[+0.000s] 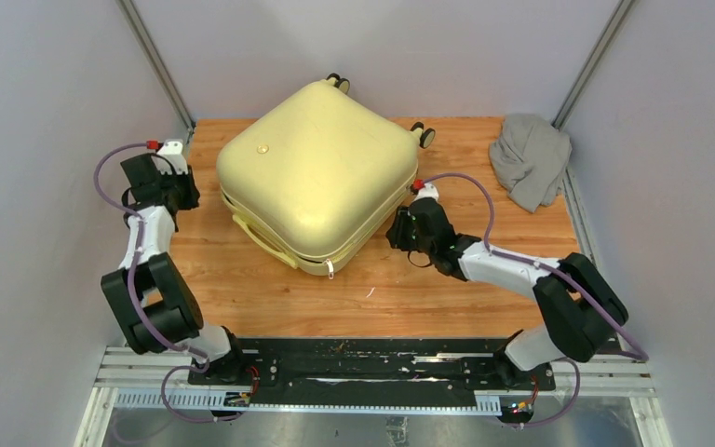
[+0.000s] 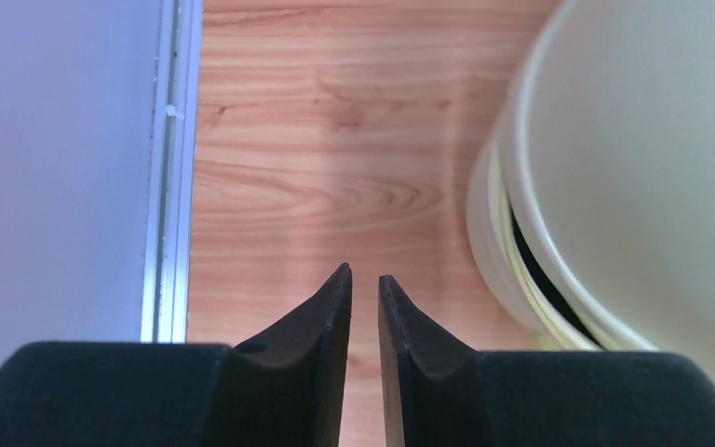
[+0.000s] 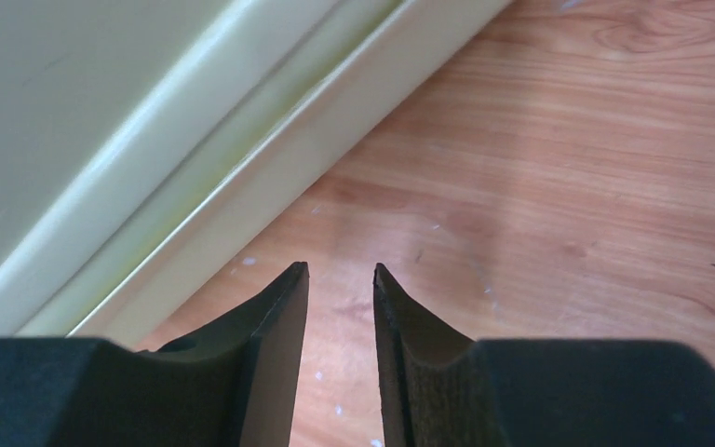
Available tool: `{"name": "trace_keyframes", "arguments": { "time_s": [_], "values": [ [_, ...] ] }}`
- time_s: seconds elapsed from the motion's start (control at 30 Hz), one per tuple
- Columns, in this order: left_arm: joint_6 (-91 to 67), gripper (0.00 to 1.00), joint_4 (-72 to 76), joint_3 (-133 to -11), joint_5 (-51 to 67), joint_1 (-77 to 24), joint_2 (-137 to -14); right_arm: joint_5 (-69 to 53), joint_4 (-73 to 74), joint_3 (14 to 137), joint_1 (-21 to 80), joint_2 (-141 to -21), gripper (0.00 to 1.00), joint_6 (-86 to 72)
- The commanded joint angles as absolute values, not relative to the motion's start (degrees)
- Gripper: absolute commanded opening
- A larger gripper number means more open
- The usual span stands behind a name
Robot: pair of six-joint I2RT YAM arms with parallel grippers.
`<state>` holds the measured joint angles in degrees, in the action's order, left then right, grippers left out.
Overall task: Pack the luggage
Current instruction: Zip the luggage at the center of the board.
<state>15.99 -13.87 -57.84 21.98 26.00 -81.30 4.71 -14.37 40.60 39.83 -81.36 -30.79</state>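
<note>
Empty-handed, the left gripper [image 2: 365, 279] and right gripper [image 3: 340, 270] flank the suitcase [image 1: 317, 177].
At centre left of the overhead view, the left gripper's fingers stand a narrow slit apart, holding nothing. Right of centre, the right gripper's fingers gape slightly wider, also empty, low over the wooden table [image 1: 428, 298]. The pale yellow suitcase lies mid-frame, lid down, a dark gap between its halves, wheels [image 1: 425, 136] toward the top. A grey cloth [image 1: 531, 160] lies crumpled at upper right.
</note>
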Motion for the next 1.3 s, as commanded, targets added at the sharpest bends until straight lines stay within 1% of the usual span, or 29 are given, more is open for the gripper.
{"name": "trace_keyframes", "arguments": {
  "time_s": [0.0,0.17,0.33,0.47,0.53,0.63,0.7,0.83,0.9,1.0,1.1,1.17,1.27],
  "values": [
    [4.5,0.23,-1.5,-60.5,16.9,24.6,-87.4,9.8,-12.7,44.0,37.1,-86.6,0.35,-36.3],
    [-0.4,0.23,-0.7,-66.2,16.1,21.8,-96.8,11.1,-13.4,49.4,34.8,-92.5,0.35,-39.0],
    [-4.2,0.26,-0.6,-71.5,20.4,20.0,-103.0,10.1,-12.2,55.8,30.9,-98.2,0.35,-40.0],
    [-2.1,0.27,-3.9,-74.3,24.2,18.4,-106.0,6.2,-10.8,62.5,27.0,-103.8,0.34,-39.6],
    [1.0,0.27,-5.4,-73.7,26.4,17.6,-106.3,3.7,-9.1,66.5,25.7,-106.6,0.33,-38.2],
    [5.3,0.25,-6.9,-70.9,30.0,17.1,-105.1,-0.7,-8.4,71.6,25.0,-110.2,0.32,-35.4],
    [7.9,0.22,-8.9,-69.2,33.1,17.1,-104.0,-2.8,-8.4,74.6,24.9,-111.5,0.32,-34.2],
    [15.7,0.18,-11.5,-62.3,36.8,16.7,-98.3,-7.0,-9.0,79.7,25.0,-115.0,0.31,-32.4],
    [20.5,0.16,-14.5,-60.2,38.6,16.7,-95.3,-9.8,-9.8,82.2,24.9,-116.6,0.31,-31.9],
    [28.4,0.15,-20.6,-55.9,40.8,16.7,-90.1,-17.2,-12.1,86.1,25.1,-119.8,0.30,-31.5],
    [35.9,0.14,-27.2,-52.9,40.9,16.7,-85.3,-23.4,-13.1,90.6,26.3,-122.3,0.29,-29.7],
    [39.0,0.13,-30.5,-51.5,40.3,16.8,-82.7,-25.9,-12.5,93.1,27.4,-123.0,0.30,-26.9],
    [38.6,0.13,-32.2,-49.8,40.5,18.4,-79.4,-23.7,-10.8,92.4,27.4,-120.9,0.34,-24.5]
  ]
}}
